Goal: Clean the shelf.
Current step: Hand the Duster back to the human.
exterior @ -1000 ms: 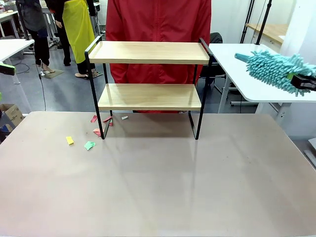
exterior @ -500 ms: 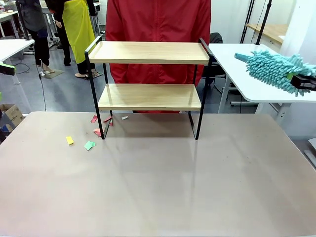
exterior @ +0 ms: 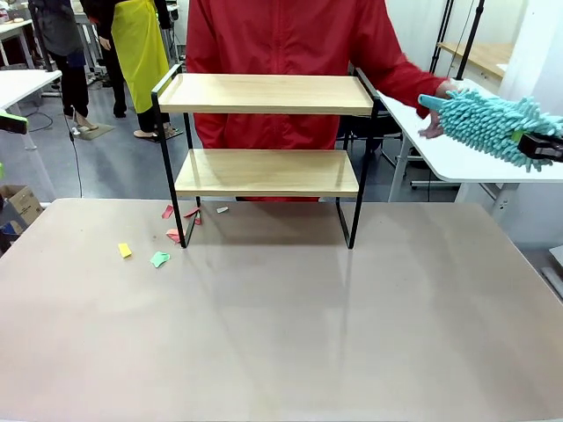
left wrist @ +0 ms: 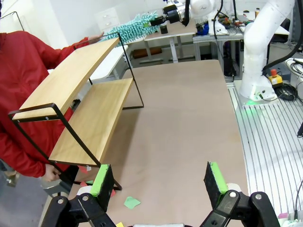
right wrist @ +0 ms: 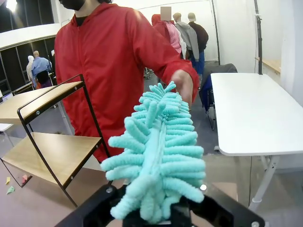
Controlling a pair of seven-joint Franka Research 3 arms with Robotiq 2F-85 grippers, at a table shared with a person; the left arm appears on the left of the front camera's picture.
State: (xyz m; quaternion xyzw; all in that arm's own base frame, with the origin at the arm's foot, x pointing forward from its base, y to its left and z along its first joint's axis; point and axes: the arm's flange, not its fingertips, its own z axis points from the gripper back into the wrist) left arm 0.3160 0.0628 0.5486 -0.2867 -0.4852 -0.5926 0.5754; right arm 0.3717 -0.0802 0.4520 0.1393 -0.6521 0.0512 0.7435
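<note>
The shelf [exterior: 264, 94], two light wood boards on a black frame, stands at the table's far middle, both boards bare. Off to the right my right gripper [exterior: 538, 146] is shut on a teal fluffy duster [exterior: 493, 121], held in the air over a white side table. In the right wrist view the duster [right wrist: 158, 151] rises from that gripper [right wrist: 156, 215], and the person's hand [right wrist: 182, 86] touches its far tip. My left gripper [left wrist: 158, 178] is open above the table's left end, with the shelf [left wrist: 87, 118] ahead of it.
Several coloured paper scraps [exterior: 158, 258] lie on the table by the shelf's left leg. A person in red [exterior: 281, 35] stands behind the shelf. The white side table [exterior: 457, 154] is at the right. The brown table [exterior: 281, 334] is bare in front.
The person's arm has reached out to the right and the hand now touches the duster's tip. Neither gripper has moved.
</note>
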